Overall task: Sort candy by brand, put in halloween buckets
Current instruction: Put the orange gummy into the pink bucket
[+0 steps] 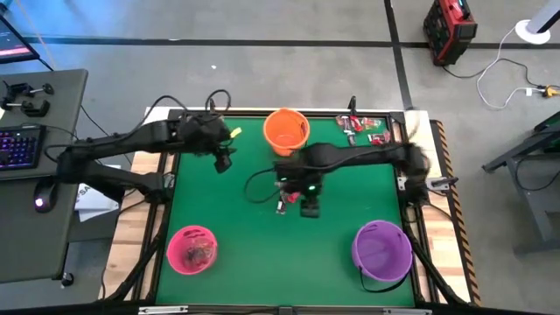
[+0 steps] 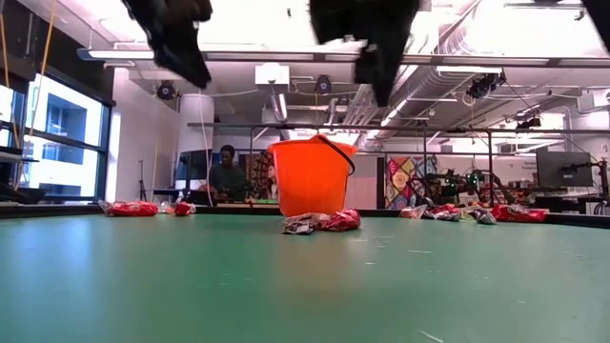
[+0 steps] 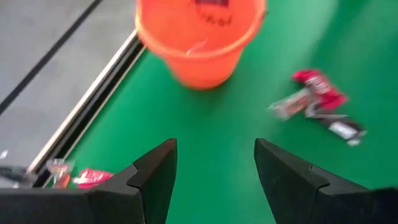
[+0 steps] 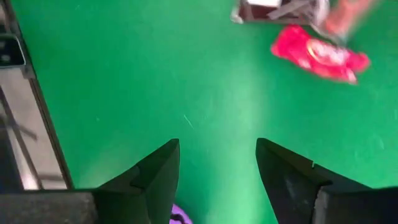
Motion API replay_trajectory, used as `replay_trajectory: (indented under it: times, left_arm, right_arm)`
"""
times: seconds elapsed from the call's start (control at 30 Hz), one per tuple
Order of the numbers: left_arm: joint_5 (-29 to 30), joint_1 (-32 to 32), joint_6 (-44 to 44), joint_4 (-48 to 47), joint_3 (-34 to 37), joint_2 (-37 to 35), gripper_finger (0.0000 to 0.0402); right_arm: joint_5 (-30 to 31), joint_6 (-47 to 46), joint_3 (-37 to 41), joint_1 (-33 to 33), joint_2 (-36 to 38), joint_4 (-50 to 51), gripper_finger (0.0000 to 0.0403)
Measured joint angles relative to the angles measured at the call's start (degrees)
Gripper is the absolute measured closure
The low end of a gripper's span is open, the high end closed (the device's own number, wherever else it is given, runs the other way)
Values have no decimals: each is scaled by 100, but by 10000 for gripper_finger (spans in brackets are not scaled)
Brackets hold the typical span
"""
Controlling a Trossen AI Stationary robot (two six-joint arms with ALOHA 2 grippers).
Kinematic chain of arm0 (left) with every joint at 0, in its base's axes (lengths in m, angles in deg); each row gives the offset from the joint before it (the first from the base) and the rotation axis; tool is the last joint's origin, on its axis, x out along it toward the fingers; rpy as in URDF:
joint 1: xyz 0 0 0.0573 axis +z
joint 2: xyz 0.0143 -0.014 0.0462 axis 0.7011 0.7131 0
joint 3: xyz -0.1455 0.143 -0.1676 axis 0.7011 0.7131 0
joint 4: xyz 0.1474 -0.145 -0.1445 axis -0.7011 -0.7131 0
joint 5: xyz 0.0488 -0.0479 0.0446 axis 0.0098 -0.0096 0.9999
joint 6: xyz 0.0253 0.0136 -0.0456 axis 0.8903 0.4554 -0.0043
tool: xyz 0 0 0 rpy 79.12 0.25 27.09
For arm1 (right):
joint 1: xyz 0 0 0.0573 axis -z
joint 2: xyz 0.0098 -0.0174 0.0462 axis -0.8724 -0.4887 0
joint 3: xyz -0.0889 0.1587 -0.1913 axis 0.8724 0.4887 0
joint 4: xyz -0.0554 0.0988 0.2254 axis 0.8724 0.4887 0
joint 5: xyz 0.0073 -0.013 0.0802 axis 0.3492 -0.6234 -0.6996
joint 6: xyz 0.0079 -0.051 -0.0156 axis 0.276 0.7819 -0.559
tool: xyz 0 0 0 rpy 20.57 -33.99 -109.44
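My left gripper (image 1: pixel 223 160) hangs open above the mat, left of the orange bucket (image 1: pixel 286 131); its wrist view looks past the open fingers (image 3: pixel 214 146) at that bucket (image 3: pixel 199 37). My right gripper (image 1: pixel 309 208) is open (image 4: pixel 217 146) over the table's middle, beside a small candy cluster (image 1: pixel 282 206): a red piece (image 4: pixel 320 56) and a silvery one (image 4: pixel 273 9), with a dark one (image 3: pixel 345 129) next to them. More candy (image 1: pixel 363 129) lies at the far right edge. The pink bucket (image 1: pixel 192 249) and the purple bucket (image 1: pixel 382 251) stand near the front edge.
Red candy (image 2: pixel 133 208) lies at the far left edge of the mat, also seen in the left wrist view as a red piece (image 3: pixel 93 177). A person (image 2: pixel 227 174) sits in the room behind the table. Bare green mat (image 1: pixel 245 227) spreads between the buckets.
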Motion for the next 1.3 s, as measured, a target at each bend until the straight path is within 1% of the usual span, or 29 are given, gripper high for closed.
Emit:
replay_trajectory:
  times: [0.1,0.17,0.3,0.43,0.53,0.6,0.7,0.77,0.83,0.93,1.03,1.1,1.2,1.3]
  left_arm:
    - [0,283,-32,117,180,285,198]
    - [-17,588,-31,221,251,531,198]
    - [-72,1595,99,178,161,1263,198]
    - [-459,2712,137,-393,-349,2217,198]
    - [-504,3308,404,-676,-874,3019,198]
    - [-517,3516,572,-884,-1290,3531,198]
    - [-499,3631,746,-1173,-1890,4199,198]
    - [-458,3631,709,-1310,-2209,4525,198]
    - [-159,3560,686,-1404,-2466,4738,198]
    - [212,3496,639,-1473,-2658,4908,198]
    - [324,3494,564,-1493,-2676,4975,198]
    - [298,3495,561,-1653,-2686,4973,198]
    - [427,3476,558,-1883,-2680,4908,198]
    - [519,3466,565,-1749,-2682,4661,198]
  right_arm:
    - [310,-732,1419,28,1138,-988,199]
    - [500,-1192,2263,35,1828,-1655,199]
    - [765,-1721,3680,35,2906,-2839,199]
    - [823,-1733,4722,39,3586,-3822,199]
    - [761,-1726,5319,102,3805,-4581,199]
    - [646,-1687,5601,171,3829,-5095,199]
    - [425,-1748,5880,272,3827,-5653,199]
    - [408,-1884,5945,308,3827,-5799,199]
    - [436,-2011,5957,337,3827,-5812,199]
    - [667,-2172,5957,343,3827,-5926,199]
    - [996,-2394,5957,343,3827,-6152,199]
    - [1180,-2438,5957,345,3827,-6321,199]
    - [1367,-2438,5957,348,3827,-6485,199]
    - [1465,-2438,5957,355,3827,-6543,199]
